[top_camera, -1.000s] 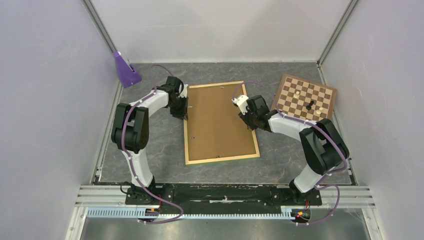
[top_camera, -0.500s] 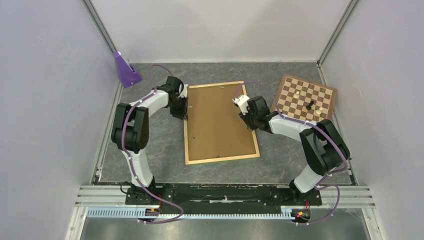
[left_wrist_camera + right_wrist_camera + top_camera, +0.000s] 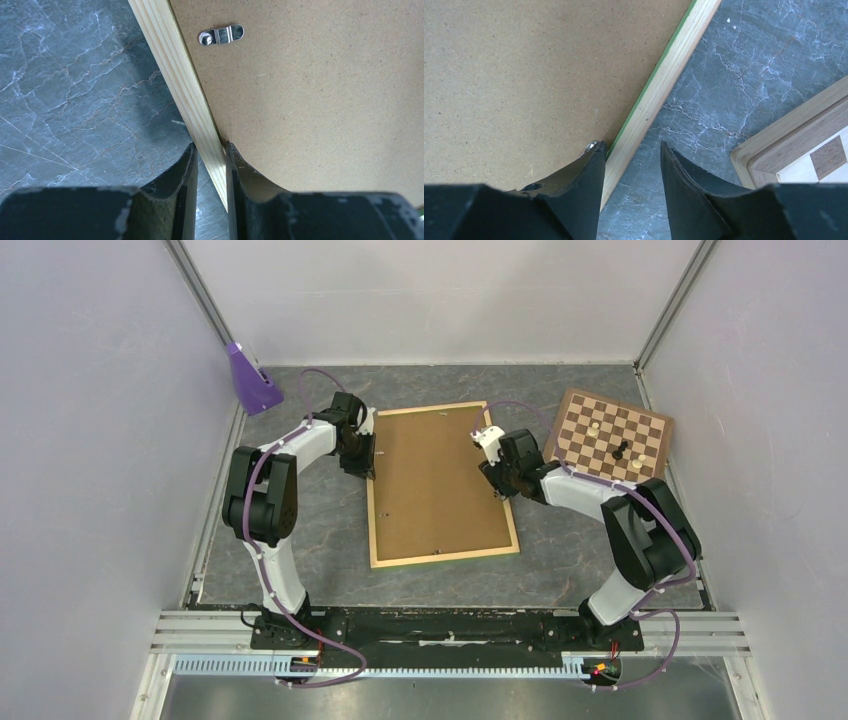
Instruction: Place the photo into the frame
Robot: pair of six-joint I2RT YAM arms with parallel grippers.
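At mid-table, the left claw (image 3: 210, 146) is clenched on the left rail of the thin pale-wood rectangular picture frame (image 3: 182, 80), one finger on each side. The right claw (image 3: 631, 147) is part open astride the opposite rail, gripping nothing, its inner finger over the brown hardboard panel (image 3: 435, 485) filling the frame, which lies back-up on the grey marbled table (image 3: 320, 530). Beyond sits a brown-and-cream chessboard (image 3: 610, 435).

Frame (image 3: 445, 558) flat on table (image 3: 320, 530) centre, panel (image 3: 435, 480) in it; chessboard (image 3: 610, 435) to right, apart.
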